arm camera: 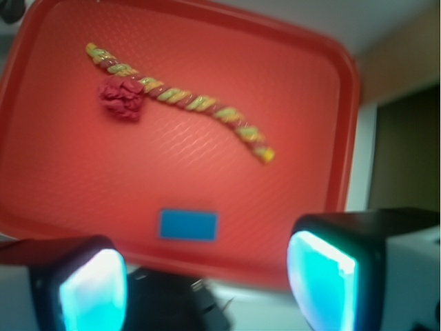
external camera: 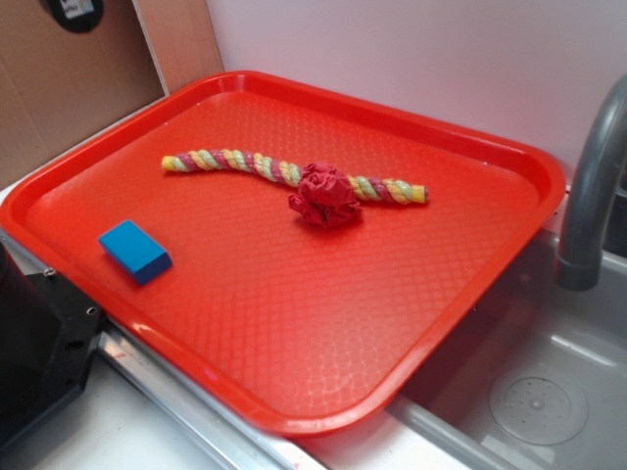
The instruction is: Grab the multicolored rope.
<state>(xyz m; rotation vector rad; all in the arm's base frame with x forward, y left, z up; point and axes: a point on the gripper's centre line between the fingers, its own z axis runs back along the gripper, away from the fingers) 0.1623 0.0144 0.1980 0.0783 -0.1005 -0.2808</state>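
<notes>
A big red plastic tray (external camera: 294,323) with a bumpy diamond pattern sits in front of me, partly over a grey metal sink (external camera: 549,392). On the tray lies the long twisted rope of yellow, pink and pale green strands (external camera: 225,162). It is a little wavy and stretches across the far half of the tray. It lies flat, and nothing is holding it.

A small crumpled red ball that looks like cloth or paper (external camera: 325,195) sits right against the rope, near one end. It covers a bit of the rope in the outside view. A small flat blue block (external camera: 134,251) lies on the near side of the tray, well apart from the rope.

My gripper (arm camera: 207,283) is above the near edge of the tray, on the blue block's side. My two fingers (arm camera: 324,276) have glowing blue-green pads. They are spread wide apart with nothing between them. In my wrist view the blue block is just ahead of my fingers, and the rope is farther off, past the block.

A curved grey tap (external camera: 593,186) stands up by the sink. There is brown cardboard (external camera: 69,78) behind the tray.
</notes>
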